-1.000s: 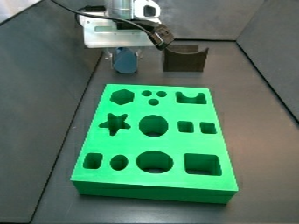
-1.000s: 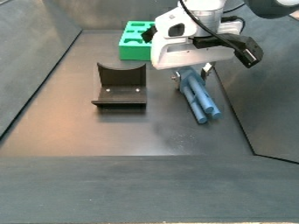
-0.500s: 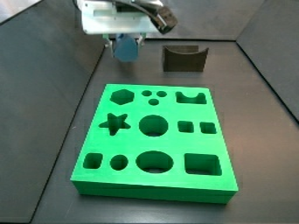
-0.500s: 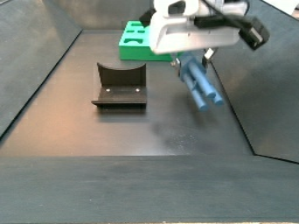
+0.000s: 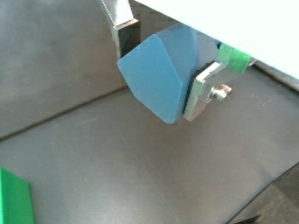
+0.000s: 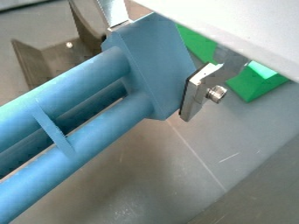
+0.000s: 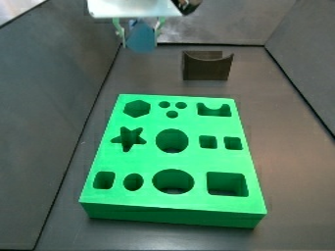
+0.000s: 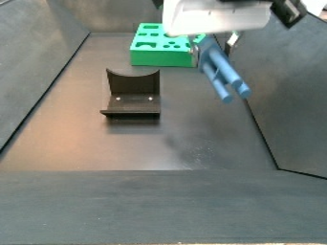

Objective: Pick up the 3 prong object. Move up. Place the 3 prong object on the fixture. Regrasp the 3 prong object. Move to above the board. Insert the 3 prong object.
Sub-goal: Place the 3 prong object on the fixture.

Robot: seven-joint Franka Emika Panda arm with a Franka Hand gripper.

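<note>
- Closest to my wrist cameras, the claw [image 6: 152,66] is pinching the 3 prong object [image 6: 87,96]: in both wrist views a silver finger plate [image 5: 205,89] presses flat against the blue body, with the opposite plate just showing on the far side.
- In a wrist view I can see long parallel prongs running away from the grip, so I am holding it at its thick end and most of its length hangs out unsupported.
- My read is that the piece is stiff moulded plastic and light; it should not sag, but its smooth faces could let it pivot between the pads if I swing quickly.
- For the regrasp I would take it nearer the middle of its length, across the flat sides, so the prongs stay true for insertion.
- In a side view the piece [image 8: 221,74] is lifted clear of the dark worktop [image 8: 179,144], slanting downward from the claw [image 8: 215,40], which sits at the top edge of the picture with the arm largely out of view.
- Below and to one side stands the fixture [image 8: 130,93], well apart from the piece, its notch unoccupied; I judge the lift is still under way and the carry to the fixture comes next.
- Farthest off, the board [image 8: 161,45] lies beyond the fixture; another side view shows the board [image 7: 174,157] with all its cut-outs unfilled and the fixture [image 7: 206,65] behind it.
</note>
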